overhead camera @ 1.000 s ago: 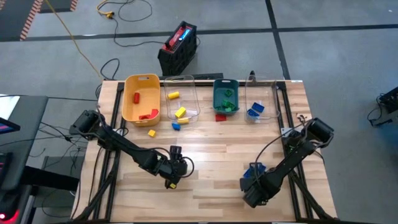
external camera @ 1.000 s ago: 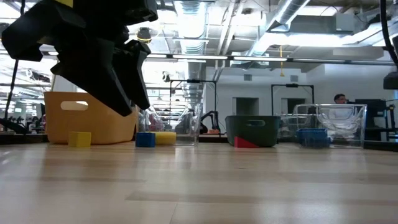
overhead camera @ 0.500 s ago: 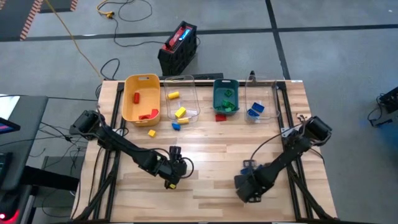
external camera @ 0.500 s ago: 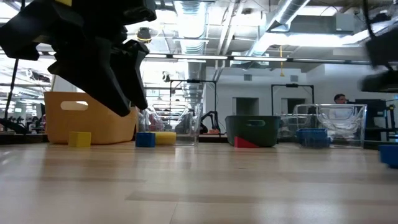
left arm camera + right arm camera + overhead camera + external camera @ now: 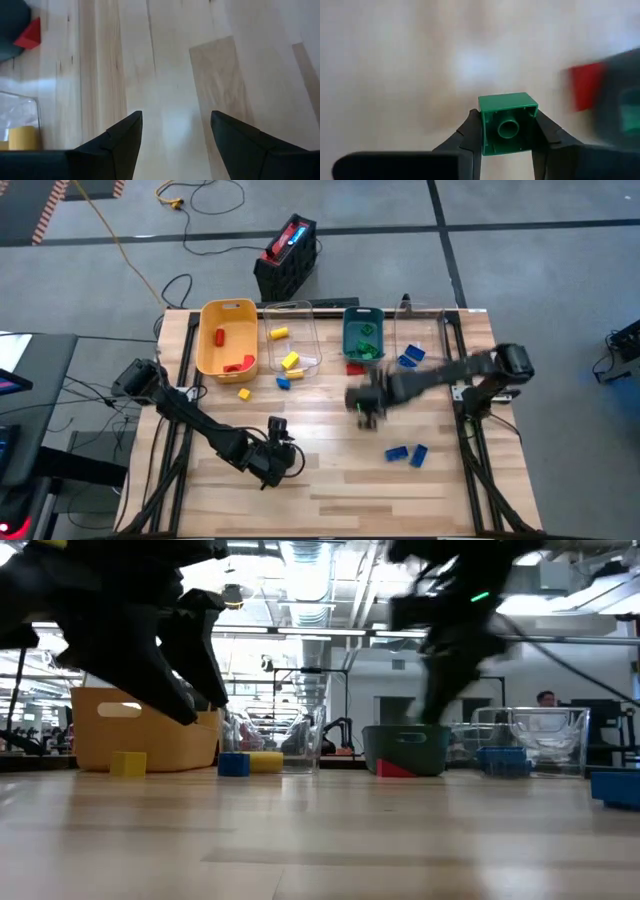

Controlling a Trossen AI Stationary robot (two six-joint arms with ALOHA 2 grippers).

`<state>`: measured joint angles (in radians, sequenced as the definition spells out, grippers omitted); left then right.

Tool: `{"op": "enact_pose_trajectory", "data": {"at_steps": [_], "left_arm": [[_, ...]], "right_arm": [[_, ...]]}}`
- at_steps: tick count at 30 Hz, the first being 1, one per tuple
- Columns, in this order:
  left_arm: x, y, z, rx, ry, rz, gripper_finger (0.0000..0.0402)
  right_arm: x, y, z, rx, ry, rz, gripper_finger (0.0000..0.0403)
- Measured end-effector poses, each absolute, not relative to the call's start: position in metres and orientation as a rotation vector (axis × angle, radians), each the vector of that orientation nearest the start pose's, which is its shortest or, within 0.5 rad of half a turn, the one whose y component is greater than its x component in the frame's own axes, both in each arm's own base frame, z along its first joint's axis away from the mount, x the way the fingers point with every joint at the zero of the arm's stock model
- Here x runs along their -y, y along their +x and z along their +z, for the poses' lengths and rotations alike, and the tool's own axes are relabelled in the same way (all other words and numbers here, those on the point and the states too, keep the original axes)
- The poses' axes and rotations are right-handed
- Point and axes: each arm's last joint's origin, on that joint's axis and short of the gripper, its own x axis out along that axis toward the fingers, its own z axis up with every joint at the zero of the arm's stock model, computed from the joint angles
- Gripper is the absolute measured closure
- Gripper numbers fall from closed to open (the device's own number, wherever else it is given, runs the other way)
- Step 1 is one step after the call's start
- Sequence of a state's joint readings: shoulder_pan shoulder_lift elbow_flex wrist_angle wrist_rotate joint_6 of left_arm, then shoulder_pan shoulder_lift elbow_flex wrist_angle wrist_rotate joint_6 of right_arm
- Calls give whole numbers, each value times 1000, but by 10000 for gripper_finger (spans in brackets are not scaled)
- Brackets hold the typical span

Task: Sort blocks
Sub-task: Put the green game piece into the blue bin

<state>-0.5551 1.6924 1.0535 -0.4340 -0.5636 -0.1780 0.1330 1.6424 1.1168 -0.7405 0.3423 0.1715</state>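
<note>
Squarely pinched between the right gripper's (image 5: 507, 145) fingers is a green block (image 5: 508, 123), carried above the table (image 5: 330, 430) near the teal bin (image 5: 362, 332); the left gripper (image 5: 175, 135) hangs parted over bare wood; two blue blocks (image 5: 407, 453) lie apart.

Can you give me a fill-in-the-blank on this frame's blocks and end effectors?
1. The right end effector is shut on a ____ block.
2. The left end effector is open and holds ____.
3. The two blocks on the table nearest the right arm are ____.
4. Most of the red blocks lie in the ____ bin.

Missing: green; nothing; blue; yellow
</note>
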Motion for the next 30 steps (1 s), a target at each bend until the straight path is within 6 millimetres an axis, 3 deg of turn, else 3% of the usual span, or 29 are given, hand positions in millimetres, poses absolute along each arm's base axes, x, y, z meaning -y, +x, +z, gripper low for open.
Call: {"op": "enact_pose_trajectory", "data": {"at_steps": [6,14,19,23,30], "left_arm": [[159,276,172,-932,420,93,171],[161,267,162,-938,431,116,171],[164,266,163,-927,421,113,171],[165,267,164,-911,412,107,171],[167,266,164,-908,406,106,171]], "right_arm": [[77,312,219,-1060,124,-429,296],[160,303,228,-946,229,-644,296],[190,301,228,-960,273,-717,296],[206,306,213,-1006,319,-746,289],[229,316,188,-1113,360,-770,214]]}}
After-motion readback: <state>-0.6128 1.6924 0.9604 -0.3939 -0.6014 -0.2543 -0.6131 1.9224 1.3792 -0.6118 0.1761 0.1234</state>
